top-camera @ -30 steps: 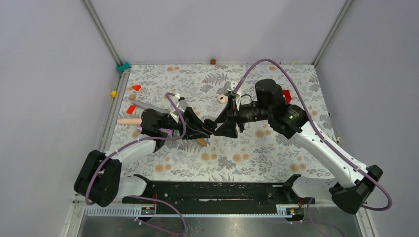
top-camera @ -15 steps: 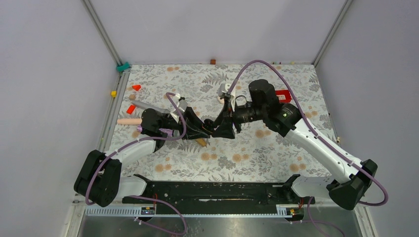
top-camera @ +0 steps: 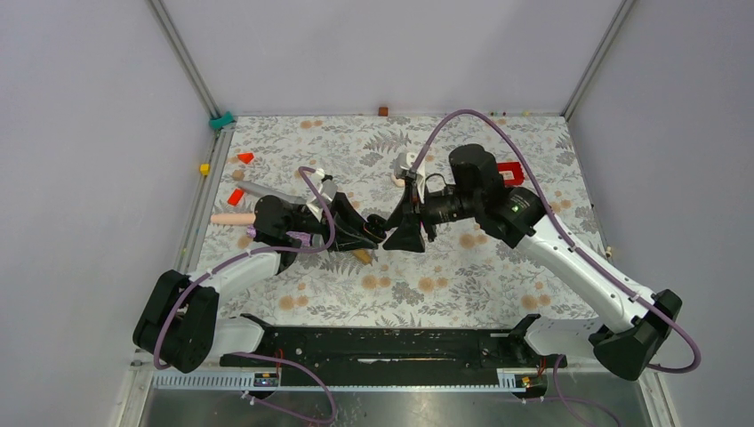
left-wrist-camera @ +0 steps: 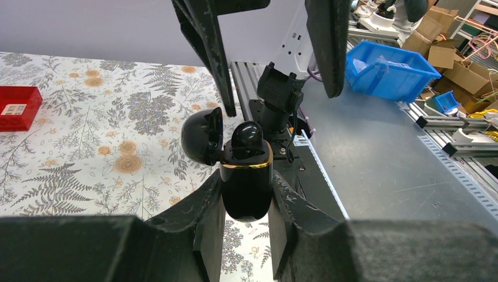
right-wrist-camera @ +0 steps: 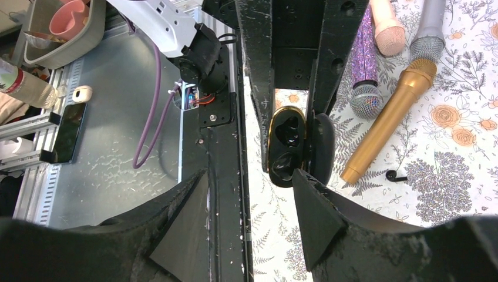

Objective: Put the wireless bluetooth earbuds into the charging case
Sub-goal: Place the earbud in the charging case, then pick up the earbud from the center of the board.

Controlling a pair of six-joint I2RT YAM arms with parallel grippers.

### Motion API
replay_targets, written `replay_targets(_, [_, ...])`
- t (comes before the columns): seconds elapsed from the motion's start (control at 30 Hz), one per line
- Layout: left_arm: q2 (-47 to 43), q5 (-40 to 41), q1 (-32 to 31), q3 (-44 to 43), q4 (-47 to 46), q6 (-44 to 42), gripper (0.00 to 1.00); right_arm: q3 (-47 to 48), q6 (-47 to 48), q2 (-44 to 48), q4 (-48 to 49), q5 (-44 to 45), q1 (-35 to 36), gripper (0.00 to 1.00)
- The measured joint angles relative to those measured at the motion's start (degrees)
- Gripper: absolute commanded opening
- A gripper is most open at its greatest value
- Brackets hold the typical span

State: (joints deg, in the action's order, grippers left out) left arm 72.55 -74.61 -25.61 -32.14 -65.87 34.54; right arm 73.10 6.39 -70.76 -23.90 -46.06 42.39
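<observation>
My left gripper (left-wrist-camera: pixel 246 191) is shut on the glossy black charging case (left-wrist-camera: pixel 246 197), held upright above the mat with its lid (left-wrist-camera: pixel 201 136) swung open to the left. One black earbud (left-wrist-camera: pixel 248 134) stands up out of the gold-rimmed opening. In the right wrist view the case (right-wrist-camera: pixel 286 147) shows from above with the earbud (right-wrist-camera: pixel 283 163) in it. My right gripper (right-wrist-camera: pixel 249 176) is open and empty, its fingers (left-wrist-camera: pixel 214 53) just above the case. A small black stemmed piece (right-wrist-camera: pixel 396 175), perhaps the other earbud, lies on the mat. In the top view both grippers (top-camera: pixel 378 233) (top-camera: pixel 400 235) meet mid-table.
Several microphones lie under the left arm: gold (right-wrist-camera: pixel 390 117), purple glitter (right-wrist-camera: pixel 364 76), pink (right-wrist-camera: pixel 387 23) and grey (right-wrist-camera: pixel 431 29). A red box (top-camera: pixel 509 171) sits behind the right arm. Small red blocks (top-camera: pixel 236 197) lie at the far left.
My right gripper has moved down a little over the case, and is still moving. My left gripper has kept the case in place.
</observation>
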Motion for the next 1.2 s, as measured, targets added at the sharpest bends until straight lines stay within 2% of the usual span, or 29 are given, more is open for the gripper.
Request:
replay_targets(0.13, [0.07,0.0,0.0,0.0,0.02,-0.02,0.0,0.02,0.42,1.62,-1.09,-0.35,-0.02,0.72])
replay_targets(0.17, [0.07,-0.02,0.0,0.0,0.02,-0.02,0.0,0.02,0.59,2.19,-1.14,-0.52,-0.02,0.81])
replay_targets(0.2, [0.07,0.0,0.0,0.0,0.02,-0.02,0.0,0.09,0.72,2.71,-1.14,-0.61,-0.02,0.93])
replay_targets(0.23, [0.07,-0.02,0.0,0.0,0.04,-0.07,0.0,0.2,0.87,3.34,-1.16,-0.74,-0.13,0.99])
replay_targets(0.27, [0.04,-0.02,0.0,-0.02,0.07,-0.15,0.0,0.26,1.05,3.8,-1.14,-0.83,-0.2,0.99])
replay_targets(0.4, [-0.55,-0.09,0.87,-0.2,0.74,-0.57,0.0,0.24,0.76,5.84,-0.59,-0.2,-1.84,0.99])
replay_targets(0.53, [-2.32,-0.5,3.76,-0.63,1.33,-0.61,0.0,-0.92,-1.4,7.41,2.6,4.24,-4.92,1.0])
replay_targets(0.73, [-5.7,-3.52,10.19,-2.08,1.31,0.02,0.0,-3.63,-4.15,5.73,6.45,12.76,-7.67,0.9])
replay_targets(0.9, [-8.44,-6.73,16.81,-3.39,1.4,0.48,0.0,-3.3,-8.87,-2.95,7.32,18.27,-7.82,0.93])
replay_targets(1.2, [-14.01,-8.17,26.6,1.09,1.53,1.42,0.0,1.64,-18.27,-27.26,3.65,22.51,-7.85,0.84])
